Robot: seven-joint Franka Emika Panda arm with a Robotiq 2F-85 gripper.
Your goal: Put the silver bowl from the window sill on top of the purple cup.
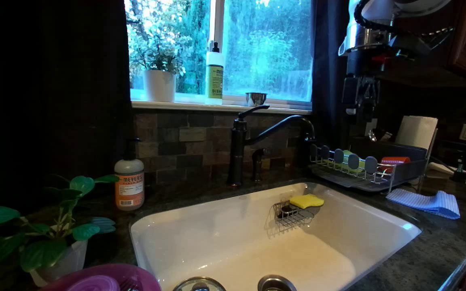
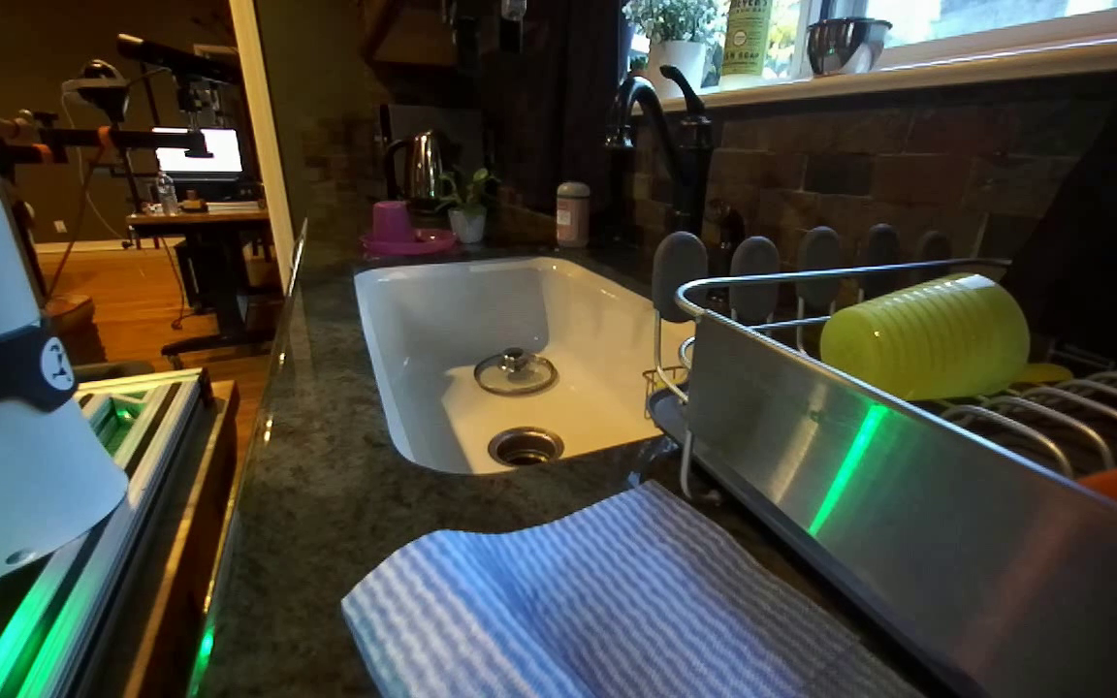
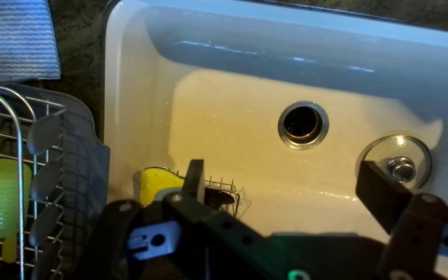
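- The silver bowl [image 2: 847, 48] stands upright on the window sill [image 1: 192, 106]; we should straddle its rim from above.
- We'd come in high, clear of the faucet [image 1: 238, 151].
- Our end effector [image 3: 282, 177] is spread wide, holding nothing, well apart from the bowl.

Wrist view: beneath my pincer [image 3: 284, 181], sink [image 3: 224, 128]; left of it, rack [image 3: 44, 134]. In an exterior view: left of my pincer, bowl [image 1: 256, 99] on sill [image 1: 184, 106], cup [image 1: 95, 284] on plate [image 1: 149, 279].
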